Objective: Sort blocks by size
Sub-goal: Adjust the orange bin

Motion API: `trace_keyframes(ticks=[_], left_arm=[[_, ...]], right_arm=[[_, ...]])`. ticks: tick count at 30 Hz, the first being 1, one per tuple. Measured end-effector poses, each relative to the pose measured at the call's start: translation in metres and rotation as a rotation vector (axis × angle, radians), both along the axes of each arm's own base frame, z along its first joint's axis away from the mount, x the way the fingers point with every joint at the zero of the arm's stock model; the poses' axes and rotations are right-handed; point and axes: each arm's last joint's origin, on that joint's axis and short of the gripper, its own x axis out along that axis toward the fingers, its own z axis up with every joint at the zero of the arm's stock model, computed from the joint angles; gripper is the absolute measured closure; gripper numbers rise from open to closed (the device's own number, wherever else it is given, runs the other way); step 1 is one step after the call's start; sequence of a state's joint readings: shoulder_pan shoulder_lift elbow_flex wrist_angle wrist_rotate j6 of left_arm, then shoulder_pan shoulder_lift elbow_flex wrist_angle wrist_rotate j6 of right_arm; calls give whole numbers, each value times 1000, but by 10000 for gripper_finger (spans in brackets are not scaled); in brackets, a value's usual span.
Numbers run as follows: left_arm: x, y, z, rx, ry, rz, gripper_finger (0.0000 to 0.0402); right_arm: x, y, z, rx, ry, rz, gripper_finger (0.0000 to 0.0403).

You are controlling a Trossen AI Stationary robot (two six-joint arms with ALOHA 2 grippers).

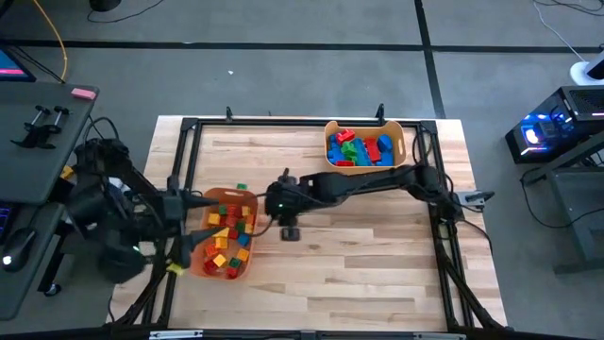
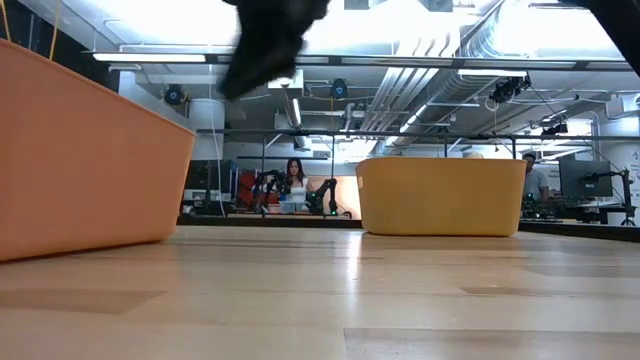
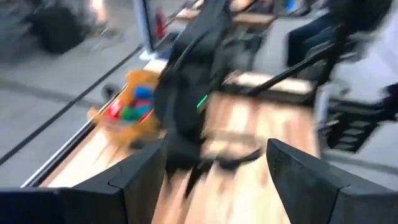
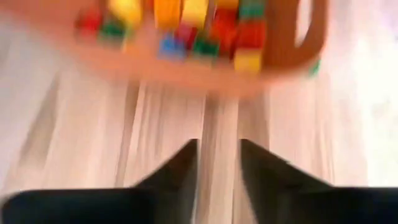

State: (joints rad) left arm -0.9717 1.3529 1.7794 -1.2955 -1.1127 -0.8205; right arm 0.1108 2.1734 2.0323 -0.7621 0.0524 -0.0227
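The left hand (image 1: 193, 200), fingers apart and empty, hangs by the left bin (image 1: 209, 267) of small blocks (image 1: 229, 231). The right hand (image 1: 267, 203), fingers slightly apart and empty, hovers over the table (image 1: 359, 255) beside that bin. Larger blocks (image 1: 359, 148) fill the far bin (image 1: 408, 142).

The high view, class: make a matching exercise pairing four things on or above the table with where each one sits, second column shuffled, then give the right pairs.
Things
1. bin of small blocks
2. bin of larger blocks
3. right gripper
4. lone green block

Places
A. at the table's far edge, right of the middle
B. above bare wood, just right of the left-hand bin
C. on the table's left side, by the left arm
D. on the wood just beyond the left-hand bin's far rim

Pairs: 1-C, 2-A, 3-B, 4-D
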Motion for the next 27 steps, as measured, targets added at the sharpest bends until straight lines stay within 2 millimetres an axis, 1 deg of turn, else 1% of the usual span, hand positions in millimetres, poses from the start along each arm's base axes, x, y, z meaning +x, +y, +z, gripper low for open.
trace_keyframes(ticks=[3, 4, 5, 7, 9, 12, 14, 15, 17, 20, 22, 25, 27], left_arm=[[-5, 2, -24, -29, 80, 65, 152], [-6, 0, -34, -44, 116, 72, 159], [-7, -2, -45, -65, 157, 78, 168], [-8, -9, -70, -100, 244, 85, 193], [-10, -17, -97, -151, 322, 100, 231], [-10, -25, -141, -221, 433, 124, 310], [-8, -24, -167, -239, 496, 142, 371], [-6, -22, -178, -243, 520, 157, 385], [1, -13, -198, -239, 610, 182, 389], [18, 4, -216, -207, 767, 146, 398], [34, 15, -220, -193, 806, 74, 399], [59, 31, -220, -180, 830, -61, 401], [68, 44, -223, -182, 883, -100, 401]], right_arm=[[-18, -3, -2, -9, 172, 55, 355], [-24, -4, -5, 9, 230, 87, 378], [-30, -4, -8, 34, 275, 110, 389], [-46, -5, -16, 59, 347, 116, 388], [-70, -5, -22, 73, 387, 99, 395], [-116, -3, -29, 132, 376, 5, 399], [-150, 1, -33, 190, 335, -93, 400], [-167, 5, -33, 228, 303, -140, 401], [-199, 13, -29, 302, 220, -235, 401], [-237, 27, -27, 388, 108, -354, 402], [-256, 36, -25, 424, 37, -413, 402], [-279, 47, -22, 450, -26, -454, 402], [-288, 54, -22, 447, -40, -443, 402]])
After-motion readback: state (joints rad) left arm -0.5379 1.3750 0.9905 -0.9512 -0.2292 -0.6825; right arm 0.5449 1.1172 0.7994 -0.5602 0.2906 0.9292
